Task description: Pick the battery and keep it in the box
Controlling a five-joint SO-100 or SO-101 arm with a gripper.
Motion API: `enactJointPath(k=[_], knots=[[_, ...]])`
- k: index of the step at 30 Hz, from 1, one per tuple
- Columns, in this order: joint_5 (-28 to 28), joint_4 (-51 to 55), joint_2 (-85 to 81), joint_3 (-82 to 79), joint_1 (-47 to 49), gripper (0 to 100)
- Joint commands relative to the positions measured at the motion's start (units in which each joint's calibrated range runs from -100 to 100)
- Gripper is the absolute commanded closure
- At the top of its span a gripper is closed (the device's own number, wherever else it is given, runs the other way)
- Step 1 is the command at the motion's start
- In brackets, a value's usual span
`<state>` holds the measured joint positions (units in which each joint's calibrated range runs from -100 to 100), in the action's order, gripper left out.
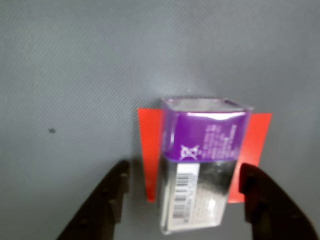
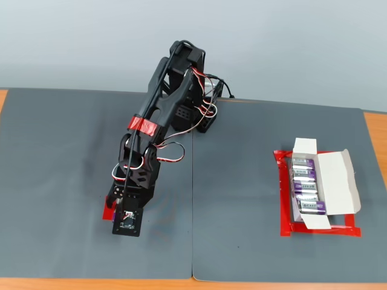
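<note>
Purple-ended, silver-bodied battery stands on a flat red tape mark at the grey mat's near left, probably a fixed pickup spot. The black two-finger gripper straddles it, jaws wide, not touching. The white cardboard box sits far right, already holding several batteries.

Even bright light – wrist view soft, slight blur, faint shadows.

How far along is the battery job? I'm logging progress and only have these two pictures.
Done: five batteries already lie in the box. In hand: the gripper is open, its fingers either side of the battery on the red tape mark, not yet gripping. Left: close, lift, carry it across the mat to the box.
</note>
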<state>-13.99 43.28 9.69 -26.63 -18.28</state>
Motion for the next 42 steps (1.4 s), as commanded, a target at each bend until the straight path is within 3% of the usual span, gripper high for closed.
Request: enactJointPath(k=[1, 16, 26, 42], knots=[[0.1, -0.7, -0.1, 2.0, 0.0, 75], [-0.3, 0.2, -0.1, 2.0, 0.1, 98], [0.2, 0.2, -1.7, 2.1, 0.6, 98], [0.2, 0.2, -18.5, 2.3, 1.5, 98]])
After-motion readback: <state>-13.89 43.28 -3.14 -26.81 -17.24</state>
